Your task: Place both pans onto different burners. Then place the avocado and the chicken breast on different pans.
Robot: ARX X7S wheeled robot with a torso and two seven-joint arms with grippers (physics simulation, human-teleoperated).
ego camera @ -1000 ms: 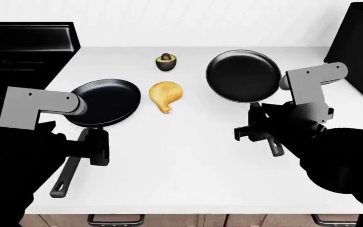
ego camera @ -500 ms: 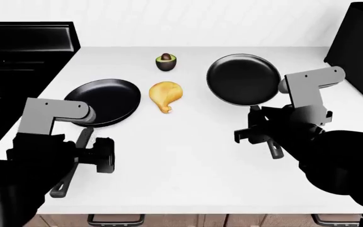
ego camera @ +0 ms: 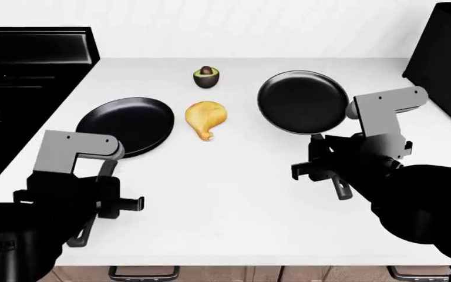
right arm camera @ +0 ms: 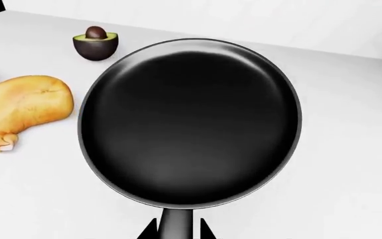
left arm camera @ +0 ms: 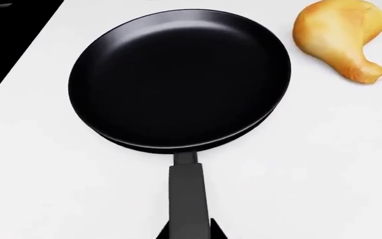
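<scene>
Gripping, as far as can be judged, the long straight black handle of the nearer matte black frying pan (ego camera: 125, 126), the left hand (ego camera: 98, 197) sits low at the front of the white table (ego camera: 234, 200); its wrist camera shows two dark fingertips flanking the handle's middle, and that grip looks chosen so the whole round pan stays ahead of the arm, ready to be carried. The fingers appear pressed together on the handle, though the contact itself is at the picture's edge. The right hand (ego camera: 325, 168) mirrors this on the second round matte black frying pan (ego camera: 302, 102), fingers either side of its handle where it meets the rim, seemingly pinching it too. Both pans are on the table or only just above it, and neither is on a burner. Between them lies the smooth golden-yellow, drumstick-shaped chicken breast (ego camera: 205, 117), its narrow tip pointing toward the robot, just beside the left pan but apart from it. Behind the chicken, farther from the robot, the small avocado half (ego camera: 206, 76) with dark skin and a brown pit sits cut side up. The food is left alone, probably because the pans must be placed first. The glossy black range (ego camera: 30, 64) stands at the far left of the head view, adjoining the table; its burners are too dark to make out. A tall black appliance (ego camera: 448, 59) stands at the far right.
</scene>
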